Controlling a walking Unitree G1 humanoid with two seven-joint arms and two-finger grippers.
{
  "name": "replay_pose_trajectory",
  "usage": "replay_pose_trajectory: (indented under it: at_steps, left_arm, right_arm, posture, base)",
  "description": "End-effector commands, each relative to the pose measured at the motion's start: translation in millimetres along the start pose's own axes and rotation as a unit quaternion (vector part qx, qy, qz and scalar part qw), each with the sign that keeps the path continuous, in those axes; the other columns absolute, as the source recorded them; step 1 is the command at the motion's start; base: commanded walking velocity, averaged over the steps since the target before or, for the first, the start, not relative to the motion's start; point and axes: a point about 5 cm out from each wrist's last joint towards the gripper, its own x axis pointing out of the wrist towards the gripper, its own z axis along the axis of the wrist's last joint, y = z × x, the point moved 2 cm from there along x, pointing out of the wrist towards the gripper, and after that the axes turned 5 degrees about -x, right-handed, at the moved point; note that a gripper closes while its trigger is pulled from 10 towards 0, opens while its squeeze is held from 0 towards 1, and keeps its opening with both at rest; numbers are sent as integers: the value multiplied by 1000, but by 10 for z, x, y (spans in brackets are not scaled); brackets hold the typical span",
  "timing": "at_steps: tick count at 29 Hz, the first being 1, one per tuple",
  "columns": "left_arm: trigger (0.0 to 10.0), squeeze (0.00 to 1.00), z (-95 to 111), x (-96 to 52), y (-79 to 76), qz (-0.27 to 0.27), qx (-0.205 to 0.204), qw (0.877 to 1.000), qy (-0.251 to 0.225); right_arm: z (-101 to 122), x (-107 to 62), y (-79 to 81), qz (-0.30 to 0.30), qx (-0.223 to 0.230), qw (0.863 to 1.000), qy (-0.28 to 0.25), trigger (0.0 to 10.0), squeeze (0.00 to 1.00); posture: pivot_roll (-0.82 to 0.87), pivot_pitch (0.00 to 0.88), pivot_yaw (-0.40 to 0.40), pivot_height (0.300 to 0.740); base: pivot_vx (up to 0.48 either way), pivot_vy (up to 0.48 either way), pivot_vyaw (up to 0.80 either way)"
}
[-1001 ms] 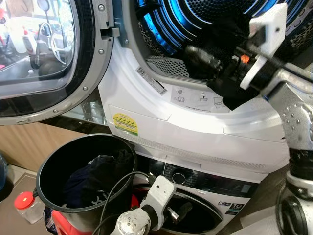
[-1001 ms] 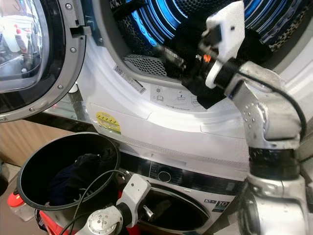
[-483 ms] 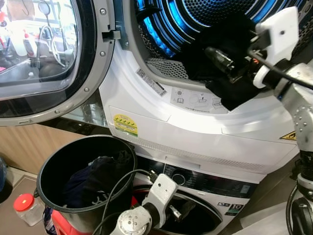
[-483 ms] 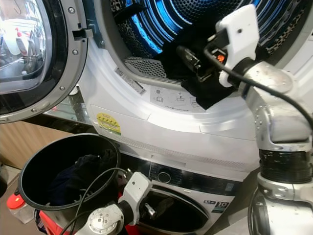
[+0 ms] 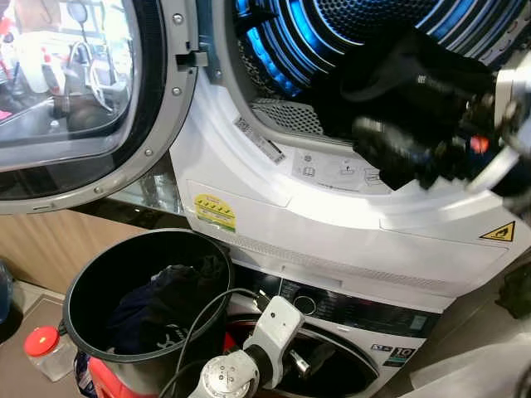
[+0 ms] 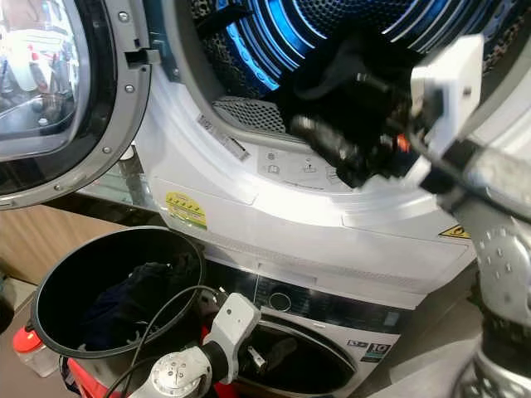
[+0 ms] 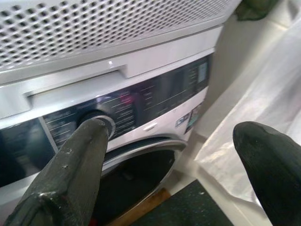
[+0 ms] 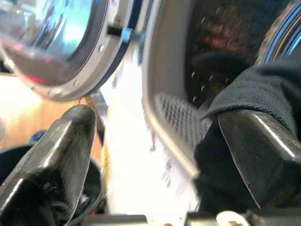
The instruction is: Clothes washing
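Two stacked machines: a dryer [image 5: 274, 207] on top with its round door [image 5: 83, 99] swung wide to the robot's left, and a washer [image 5: 348, 332] beneath it, control dial and dark porthole facing out. The dryer drum [image 5: 332, 33] glows blue inside. The right gripper [image 6: 332, 141] is up at the drum mouth, blurred in both eye views; the right wrist view shows its two fingers [image 8: 56, 155] spread apart, nothing pinched between them. A black garment [image 5: 390, 91] lies bunched in the drum opening, part of it spilling over the lower lip, and one finger rests against that cloth, though with the blur I cannot be sure whether it truly touches. Low on the robot's left stands a black bucket [image 5: 91, 274] with dark clothes [image 5: 162, 303] heaped in the bottom, near the washer's front. Just beside the bucket on the floor is a small clear jar with a red lid [image 5: 40, 342]. The left gripper [image 5: 303, 361] hangs low before the washer's porthole, its fingers [image 7: 70, 179] held wide and empty, pointed toward the control panel [image 7: 127, 106]. A yellow sticker [image 5: 213, 212] is on the dryer's front panel, above the bucket.
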Motion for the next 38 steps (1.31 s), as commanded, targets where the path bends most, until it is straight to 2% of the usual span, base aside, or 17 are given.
replay_pose_trajectory:
  at_steps: [1, 7, 8, 11, 14, 15, 20, 24, 27, 31, 35, 37, 38]
  left_arm:
    - [10000, 0, 7, 15, -46, -14, -6, 1000, -4]
    - [10000, 0, 1, 0, -78, -28, -5, 1000, -5]
    - [10000, 0, 1, -2, -76, -29, -5, 1000, -5]
    - [10000, 0, 2, 0, -73, -29, -4, 1000, -6]
    - [10000, 0, 4, 1, -74, -32, -5, 999, -7]
    - [10000, 0, 3, 3, -81, -35, -6, 999, -7]
    - [10000, 0, 23, -10, -140, -59, -8, 998, -13]
    - [10000, 0, 24, -54, -200, -94, -3, 995, -15]
    - [10000, 0, 22, -71, -211, -106, 1, 994, -14]
    - [10000, 0, -7, -114, -204, -117, 7, 993, -6]
    - [10000, 0, -172, -315, -144, -126, 21, 991, 31]
    - [10000, 0, -252, -391, -119, -128, 28, 990, 49]
    - [10000, 0, -288, -441, -86, -120, 25, 991, 55]
  right_arm:
    - [94, -22, 64, 23, -24, 999, -14, 10000, 0]
    - [-118, -105, 57, 21, -13, 999, 24, 10000, 0]
    - [-184, -106, 32, 12, -24, 998, 48, 10000, 0]
    - [-229, -113, 26, 9, -25, 998, 59, 10000, 0]
    - [-305, -139, 77, 27, -39, 995, 84, 10000, 0]
    - [-344, -160, 152, 51, -39, 994, 90, 10000, 0]
    - [-399, -198, 245, 81, -30, 992, 97, 10000, 0]
    - [-503, -292, 468, 152, -6, 984, 95, 10000, 0]
    - [-527, -338, 564, 183, 8, 979, 87, 10000, 0]
    - [-522, -410, 695, 223, 53, 971, 63, 10000, 0]
    - [-925, -563, 957, 251, 103, 951, 148, 10000, 0]
    - [-1064, -626, 1060, 255, 136, 943, 166, 10000, 0]
    - [-1242, -703, 1173, 258, 168, 931, 194, 10000, 0]
  posture:
    - [40, 23, -35, 740]
    - [44, 22, -35, 740]
    - [42, 21, -35, 740]
    - [41, 20, -34, 740]
    - [38, 20, -34, 740]
    - [37, 20, -33, 740]
    - [39, 20, -34, 740]
    - [42, 19, -34, 740]
    - [43, 18, -35, 740]
    - [43, 14, -34, 740]
    - [47, 11, -26, 740]
    - [51, 11, -26, 740]
    - [52, 9, -26, 740]
  base:
    - [0, 0, 0]
    - [0, 0, 0]
    - [0, 0, 0]
    - [0, 0, 0]
    - [0, 0, 0]
    - [0, 0, 0]
    - [0, 0, 0]
    - [0, 0, 0]
    - [0, 0, 0]
    - [0, 0, 0]
    - [0, 0, 0]
    - [0, 0, 0]
    - [0, 0, 0]
